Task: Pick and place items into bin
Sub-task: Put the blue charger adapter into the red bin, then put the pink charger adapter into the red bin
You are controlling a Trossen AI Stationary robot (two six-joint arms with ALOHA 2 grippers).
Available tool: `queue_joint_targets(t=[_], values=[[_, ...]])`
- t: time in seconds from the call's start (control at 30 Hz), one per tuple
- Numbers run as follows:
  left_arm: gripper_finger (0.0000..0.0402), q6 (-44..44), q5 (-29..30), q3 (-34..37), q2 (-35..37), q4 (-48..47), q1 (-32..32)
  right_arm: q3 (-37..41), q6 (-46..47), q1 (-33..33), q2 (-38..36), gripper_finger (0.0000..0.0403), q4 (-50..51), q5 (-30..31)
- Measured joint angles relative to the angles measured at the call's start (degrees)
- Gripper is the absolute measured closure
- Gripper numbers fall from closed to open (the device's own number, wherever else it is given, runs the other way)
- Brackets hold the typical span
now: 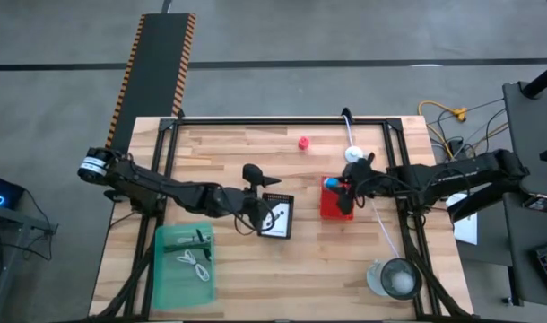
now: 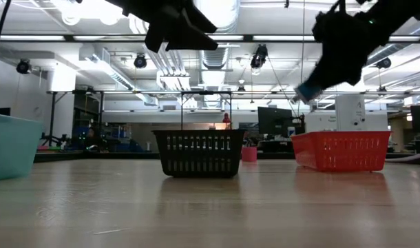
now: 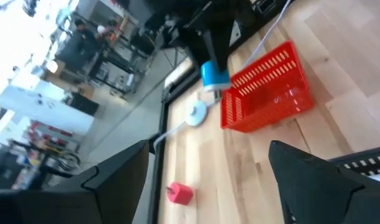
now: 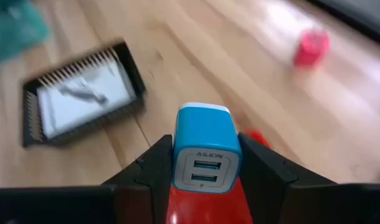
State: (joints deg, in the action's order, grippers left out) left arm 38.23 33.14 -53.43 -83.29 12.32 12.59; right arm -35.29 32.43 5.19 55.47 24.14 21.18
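Note:
My right gripper (image 4: pixel 205 171) is shut on a small blue-and-white USB charger block (image 4: pixel 205 149), which hangs over the red basket (image 1: pixel 336 199) at centre right. My left gripper (image 3: pixel 209 186) stands open above the black basket (image 1: pixel 277 215), nothing between its fingers. A white printed card (image 4: pixel 84 96) lies in the black basket. The green bin (image 1: pixel 184 262) at the near left holds a coiled white cable (image 1: pixel 195 265) and a dark piece. A tiny red knob (image 1: pixel 303 142) sits on the table toward the far edge. My right gripper pinches the charger block's two blue side faces (image 4: pixel 180 163) between its two fingers. The fingers slant down toward the table's left. The block sticks out past the fingertips, its port face (image 4: pixel 204 169) toward the wrist camera, tilted and lifted clear above the red basket (image 2: pixel 341 150).
A white disc (image 1: pixel 352 154) on a white cord lies just beyond the red basket. A round clear lidded container (image 1: pixel 395 278) stands at the near right. Bare wood lies between the baskets and along the near edge.

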Motion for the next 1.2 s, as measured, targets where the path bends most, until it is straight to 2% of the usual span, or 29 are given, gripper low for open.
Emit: queue_joint_targets(t=[0.13,0.27,0.5,0.73,0.87,1.0,1.03,1.2], values=[[0.0089,-1.9,-2.1,-0.4,0.0,-3.3,-1.9,0.0,4.6,0.0,0.2,0.0265,6.6,-0.6],[0.0089,-3.1,-5.3,-0.4,0.0,-4.6,-3.9,0.0,5.6,0.0,1.1,0.0264,8.1,-2.8],[0.0089,-5.4,-7.6,-0.4,0.0,-7.0,-6.8,0.0,5.6,0.0,1.7,0.0225,8.7,-3.1],[0.0089,-10.6,-16.5,-0.6,0.0,-10.5,-10.5,0.0,4.6,0.0,1.7,0.0218,8.8,-3.2],[0.0089,-12.1,-25.8,-2.1,-0.1,-10.4,-14.8,0.0,4.5,0.0,1.7,0.0223,5.6,-1.4],[0.0089,-16.8,-44.2,-4.5,-0.4,-12.1,-22.1,0.0,1.5,0.0,1.7,0.0227,-0.6,1.6],[0.0089,-18.0,-46.6,-5.1,-1.0,-12.2,-23.9,0.0,0.0,0.0,1.7,0.0228,-2.3,1.8],[0.0089,-23.3,-47.6,-8.5,-4.8,-12.6,-31.9,0.0,-8.2,0.0,1.7,0.0226,-12.2,3.1]])
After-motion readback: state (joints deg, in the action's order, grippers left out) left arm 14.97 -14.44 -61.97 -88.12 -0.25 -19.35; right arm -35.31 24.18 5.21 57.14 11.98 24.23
